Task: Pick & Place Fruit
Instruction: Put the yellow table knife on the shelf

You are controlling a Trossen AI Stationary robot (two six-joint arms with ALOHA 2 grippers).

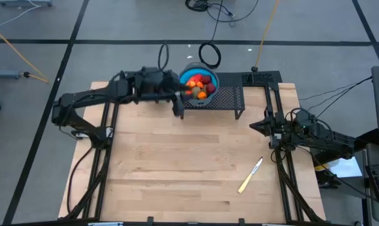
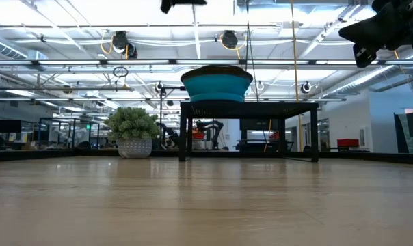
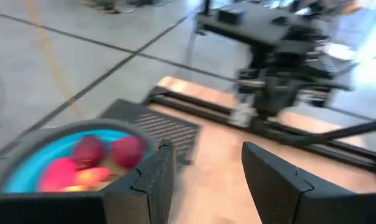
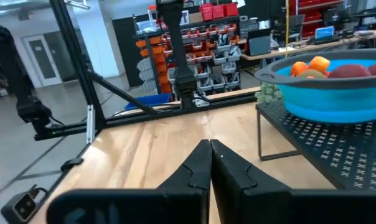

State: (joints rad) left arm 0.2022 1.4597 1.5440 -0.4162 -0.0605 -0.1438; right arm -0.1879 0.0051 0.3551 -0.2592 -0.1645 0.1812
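High view: the fruit fills a blue bowl on a black mesh stand at the tabletop's far edge.

Left wrist view: the left claw hangs half open and empty beside the bowl — the pieces look light, hard and smooth, best pinched across their middles.

Right wrist view: the right claw is closed, empty, well apart.
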